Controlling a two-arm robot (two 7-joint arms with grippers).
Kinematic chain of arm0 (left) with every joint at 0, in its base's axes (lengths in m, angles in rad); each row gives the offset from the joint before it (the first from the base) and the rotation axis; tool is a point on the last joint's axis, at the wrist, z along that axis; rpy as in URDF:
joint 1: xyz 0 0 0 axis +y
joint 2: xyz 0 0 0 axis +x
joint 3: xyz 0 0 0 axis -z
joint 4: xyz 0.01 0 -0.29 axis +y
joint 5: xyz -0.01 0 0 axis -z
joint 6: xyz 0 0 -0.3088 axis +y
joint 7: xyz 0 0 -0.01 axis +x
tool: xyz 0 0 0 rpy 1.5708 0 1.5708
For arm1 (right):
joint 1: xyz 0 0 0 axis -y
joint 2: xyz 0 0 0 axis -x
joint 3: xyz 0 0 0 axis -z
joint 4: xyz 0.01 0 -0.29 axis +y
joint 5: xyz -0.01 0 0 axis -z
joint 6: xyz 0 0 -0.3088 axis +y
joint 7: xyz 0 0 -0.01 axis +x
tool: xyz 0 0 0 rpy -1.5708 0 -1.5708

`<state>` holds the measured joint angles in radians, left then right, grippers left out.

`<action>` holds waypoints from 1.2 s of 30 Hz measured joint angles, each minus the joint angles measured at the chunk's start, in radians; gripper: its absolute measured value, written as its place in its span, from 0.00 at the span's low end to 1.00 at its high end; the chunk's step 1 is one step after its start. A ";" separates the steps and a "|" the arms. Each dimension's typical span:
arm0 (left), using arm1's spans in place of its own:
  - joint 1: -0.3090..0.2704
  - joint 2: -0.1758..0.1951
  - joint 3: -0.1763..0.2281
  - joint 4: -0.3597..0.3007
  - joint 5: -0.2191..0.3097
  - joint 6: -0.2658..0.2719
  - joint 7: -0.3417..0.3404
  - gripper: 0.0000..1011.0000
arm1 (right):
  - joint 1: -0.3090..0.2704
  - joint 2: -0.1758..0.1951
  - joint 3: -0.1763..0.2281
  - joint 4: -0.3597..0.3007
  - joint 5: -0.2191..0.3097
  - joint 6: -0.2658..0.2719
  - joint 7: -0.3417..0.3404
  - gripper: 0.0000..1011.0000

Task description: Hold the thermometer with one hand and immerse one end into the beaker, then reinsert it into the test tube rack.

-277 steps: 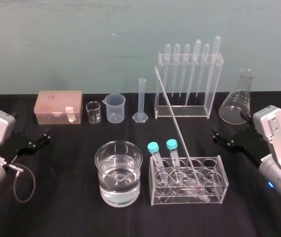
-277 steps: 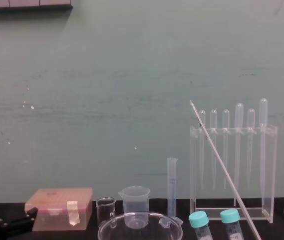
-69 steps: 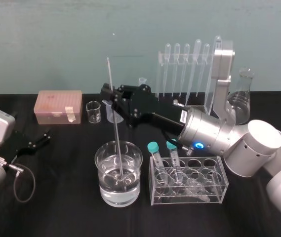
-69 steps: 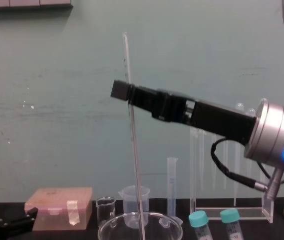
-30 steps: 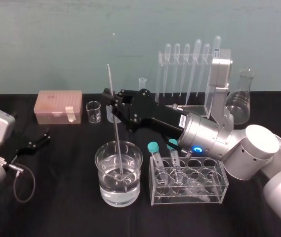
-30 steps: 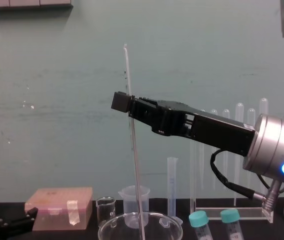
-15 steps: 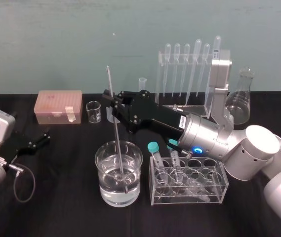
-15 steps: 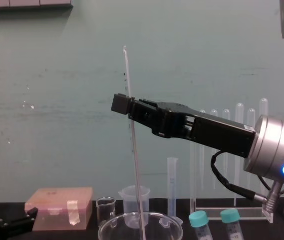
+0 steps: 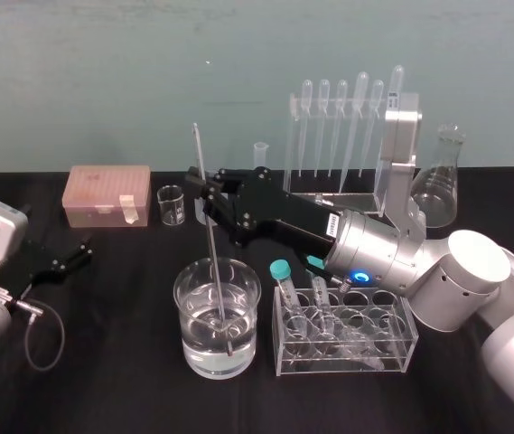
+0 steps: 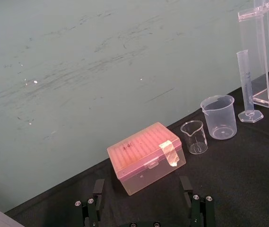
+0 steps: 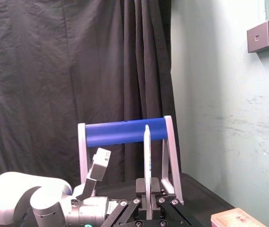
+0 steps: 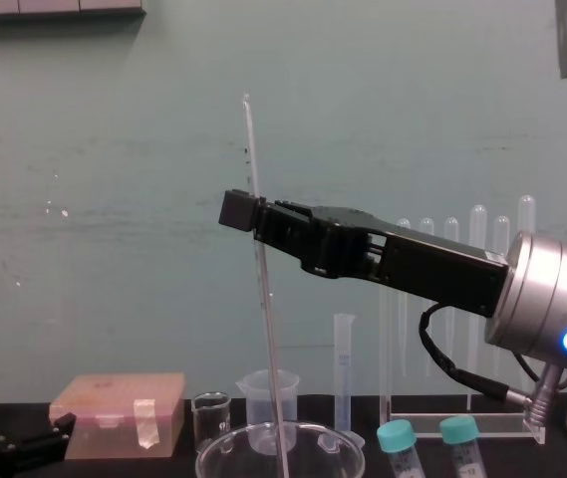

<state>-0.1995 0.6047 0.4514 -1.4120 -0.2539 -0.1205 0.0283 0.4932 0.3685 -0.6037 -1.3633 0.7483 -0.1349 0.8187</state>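
Right gripper (image 12: 253, 214): its fingers are clenched on the thermometer (image 12: 250, 149) well above the rod's middle. A long part stands free above the grip and a longer part hangs below it. The rod is close to upright, with a slight lean. Its lower end sits in the water of the beaker (image 9: 177, 294), away from the glass wall.

The dip appears made. Judge the next care as follows:
- Keep the grip light, since thin glass snaps under a side load.
- Do not press the tip down.
- Raise the rod along its own line until the tip is above the rim, and only then carry it sideways.
- The test tube rack (image 9: 405, 336) stands just beside the beaker. The two capped tubes (image 9: 279, 268) fill its near-left holes, so aim for a free hole farther right and enter it plumb.

Left gripper (image 10: 143, 207): parked on the table at your left, fingers spread, grasping nothing.

Hard to make out:
- Water and glass blur the tip, so you cannot tell whether it touches the beaker floor.
- The chest view cuts off the rod below the rim.
- The finger pads are masked by the gripper body.
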 joint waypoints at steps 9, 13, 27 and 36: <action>0.000 0.000 0.000 0.000 0.000 0.000 0.000 1.00 | 0.003 0.000 -0.002 0.005 0.000 0.002 0.004 0.05; 0.000 0.000 0.000 0.000 0.000 0.000 0.000 1.00 | 0.003 0.000 -0.002 0.006 0.001 0.002 0.005 0.05; 0.000 0.000 0.000 0.000 0.000 0.000 0.000 1.00 | 0.004 -0.002 -0.003 0.006 0.001 0.003 0.004 0.05; 0.000 0.000 0.000 0.000 0.000 0.000 0.000 1.00 | 0.002 0.000 -0.003 0.003 0.001 0.003 0.003 0.05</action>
<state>-0.1995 0.6047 0.4514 -1.4120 -0.2539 -0.1205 0.0283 0.4947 0.3682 -0.6064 -1.3600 0.7493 -0.1318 0.8214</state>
